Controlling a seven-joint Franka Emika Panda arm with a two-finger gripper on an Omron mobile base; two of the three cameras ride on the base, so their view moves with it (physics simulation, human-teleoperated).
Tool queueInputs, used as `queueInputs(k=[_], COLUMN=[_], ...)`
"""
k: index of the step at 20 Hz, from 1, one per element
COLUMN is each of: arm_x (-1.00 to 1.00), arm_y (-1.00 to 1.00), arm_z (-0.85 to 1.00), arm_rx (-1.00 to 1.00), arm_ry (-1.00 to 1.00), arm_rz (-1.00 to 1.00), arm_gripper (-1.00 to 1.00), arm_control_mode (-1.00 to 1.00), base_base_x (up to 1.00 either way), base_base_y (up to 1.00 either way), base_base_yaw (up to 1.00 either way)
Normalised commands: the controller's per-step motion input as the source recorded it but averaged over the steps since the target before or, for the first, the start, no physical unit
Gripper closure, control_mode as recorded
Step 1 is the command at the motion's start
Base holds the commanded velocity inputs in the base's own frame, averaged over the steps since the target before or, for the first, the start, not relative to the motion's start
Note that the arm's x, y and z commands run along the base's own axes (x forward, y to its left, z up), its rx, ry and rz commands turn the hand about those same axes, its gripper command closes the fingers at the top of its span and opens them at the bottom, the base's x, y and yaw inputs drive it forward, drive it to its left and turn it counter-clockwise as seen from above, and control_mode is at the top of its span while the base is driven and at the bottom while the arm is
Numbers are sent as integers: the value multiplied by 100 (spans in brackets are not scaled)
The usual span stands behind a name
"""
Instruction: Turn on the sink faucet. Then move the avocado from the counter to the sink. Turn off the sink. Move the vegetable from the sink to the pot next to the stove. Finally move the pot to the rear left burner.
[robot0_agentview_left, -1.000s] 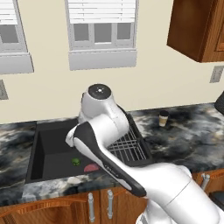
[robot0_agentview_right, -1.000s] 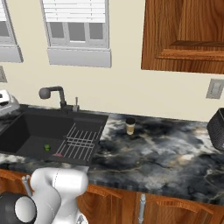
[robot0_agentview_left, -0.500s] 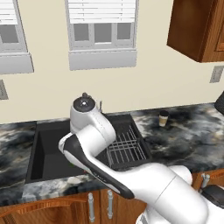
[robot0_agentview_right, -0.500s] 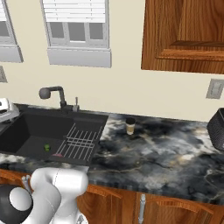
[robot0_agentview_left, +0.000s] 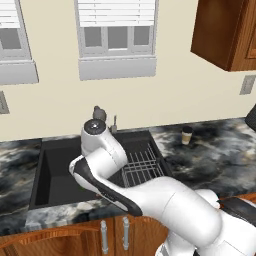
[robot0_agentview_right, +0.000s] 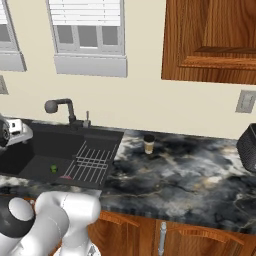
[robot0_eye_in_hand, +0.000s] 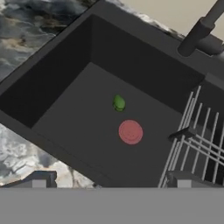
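Your hand (robot0_eye_in_hand: 111, 183) hangs above the sink (robot0_eye_in_hand: 65, 74) with its two dark fingertips (robot0_eye_in_hand: 39, 181) spread wide and nothing between them. Look down through the hand view and you see the avocado (robot0_eye_in_hand: 118, 103), small and green, lying on the dark floor of the basin, just beside the round red drain cover (robot0_eye_in_hand: 130, 131) and apart from it. Neither fingertip touches the avocado. The wire rack (robot0_eye_in_hand: 199, 144) sits in the basin at the right of the hand view, well clear of the avocado. The dark faucet (robot0_eye_in_hand: 199, 30) reaches over the rear edge of the sink at the upper right of that view; you cannot tell from these pictures whether water is running. In the right base view you find the avocado (robot0_agentview_right: 53, 169) on the basin floor to the left of the rack (robot0_agentview_right: 90, 160), with the faucet (robot0_agentview_right: 62, 107) arching at the back wall. A small cup (robot0_agentview_right: 149, 144) stands upright on the marbled tabletop (robot0_agentview_right: 190, 175) to the right of the sink, near the wall. In the left base view the arm's white links cover much of the basin, and the cup (robot0_agentview_left: 187, 135) stands beyond the rack (robot0_agentview_left: 140, 162).
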Motion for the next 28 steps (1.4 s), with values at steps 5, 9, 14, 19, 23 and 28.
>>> queueInputs(k=[5,9,14,19,23,28], arm_x=[41,43,23,25,37,33], arm_y=[0,0,0,0,0,0], arm_z=[-41,-37,-32,-31,-32,-32], arm_rx=[0,0,0,0,0,0], arm_ry=[6,4,5,3,3,1], arm_rz=[-2,-2,-1,0,-1,-1], arm_gripper=[-100,-100,-100,-100,-100,-100], arm_control_mode=[-100,-100,-100,-100,-100,-100], base_base_x=[0,0,0,0,0,0], base_base_y=[0,0,0,0,0,0], base_base_yaw=[0,0,0,0,0,0])
